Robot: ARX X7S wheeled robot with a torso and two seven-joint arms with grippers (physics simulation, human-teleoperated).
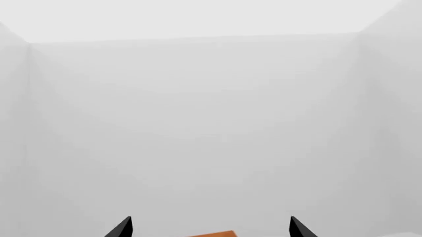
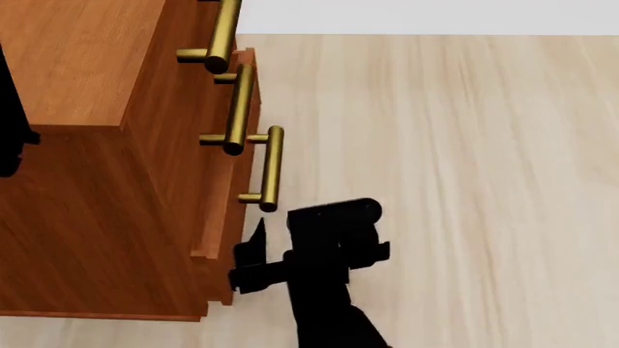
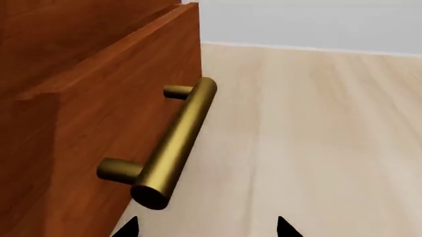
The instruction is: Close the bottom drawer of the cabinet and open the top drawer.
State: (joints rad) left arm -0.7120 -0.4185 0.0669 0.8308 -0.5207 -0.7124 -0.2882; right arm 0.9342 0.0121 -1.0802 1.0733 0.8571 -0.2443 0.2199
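Note:
The cabinet point(image 2: 68, 65) stands at the left of the head view, seen from above. Its three brass handles stack down the front. The top drawer point(image 2: 188, 22) with its handle point(image 2: 225, 32) looks shut. The bottom drawer point(image 2: 220, 232) sticks out a little, its handle point(image 2: 272, 168) furthest forward. My right gripper point(image 2: 246, 257) is open and empty, just in front of the bottom drawer's face, below its handle point(image 3: 175, 148). Its tips point(image 3: 206, 229) touch nothing. My left gripper point(image 1: 211, 228) is open, facing white walls, with a sliver of orange wood point(image 1: 214, 234) between its tips.
Pale wooden floor point(image 2: 464, 181) stretches to the right of the cabinet up to a white wall. My left arm point(image 2: 10, 123) shows as a dark shape at the left edge, above the cabinet's top.

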